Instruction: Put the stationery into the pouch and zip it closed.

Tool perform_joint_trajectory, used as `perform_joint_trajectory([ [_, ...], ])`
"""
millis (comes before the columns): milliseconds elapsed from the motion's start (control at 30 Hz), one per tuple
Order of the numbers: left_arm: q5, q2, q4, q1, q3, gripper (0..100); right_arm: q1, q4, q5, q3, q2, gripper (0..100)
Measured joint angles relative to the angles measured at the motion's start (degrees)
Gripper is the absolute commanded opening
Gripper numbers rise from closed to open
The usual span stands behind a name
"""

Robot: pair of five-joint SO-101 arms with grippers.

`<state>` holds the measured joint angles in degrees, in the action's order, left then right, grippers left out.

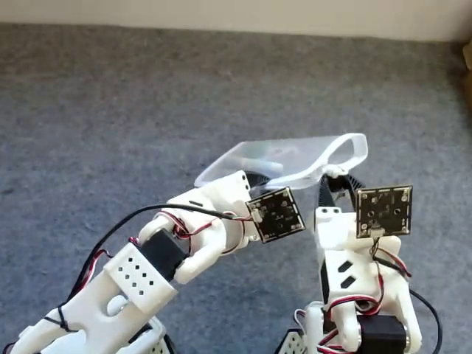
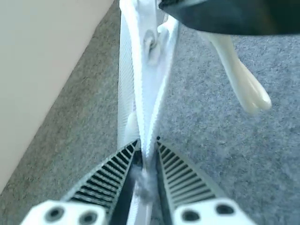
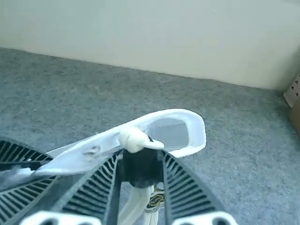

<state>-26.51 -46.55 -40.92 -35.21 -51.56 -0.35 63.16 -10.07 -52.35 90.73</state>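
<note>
Grey carpet (image 1: 110, 110) as work surface, pale wall (image 1: 221, 11) along the far edge.

Left gripper (image 2: 146, 154): ribbed fingers drawn almost together, only a thin slot between them. Pinches the zipper edge of the pouch (image 2: 129, 84) at one end. From that grip outward, runs the white zip tape straight away from the fingers to the zip slider (image 2: 150, 41) farther along the same line.

Right gripper (image 3: 140, 154): fingers closed on a white strap (image 3: 140, 169) at the pouch's other end, both inner faces against it. Just above the grip, touching it, a small white knob (image 3: 133, 139). Beyond the knob, the rounded translucent end of the pouch, pointing toward the wall. Below this gripper, the rest of the strap (image 2: 243, 89) hanging free.

High view: pouch stretched between the two grippers, left arm coming in from the near left, right arm upright at the near right. Appears held up off the carpet rather than lying on it. Faint pale shapes through the translucent wall, too vague to name. How far the zip is closed: cannot tell.
</note>
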Motion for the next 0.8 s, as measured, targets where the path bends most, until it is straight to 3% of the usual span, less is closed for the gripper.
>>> perform_joint_trajectory([
  [300,0.2,-0.1,0.0,1.3,-0.7,0,5.8,-1.1,0.0,-0.1,0.0,0.5],
  [467,0.2,-0.1,-0.4,1.5,-0.6,2,0.9,0.2,0.1,0.0,0.4,0.5],
  [633,0.6,-0.1,-4.5,1.5,2.0,18,-5.9,1.8,0.1,0.1,0.7,0.5],
  [800,3.7,0.9,-8.7,-0.4,4.5,20,-8.3,1.8,0.1,0.1,0.7,0.5],
])
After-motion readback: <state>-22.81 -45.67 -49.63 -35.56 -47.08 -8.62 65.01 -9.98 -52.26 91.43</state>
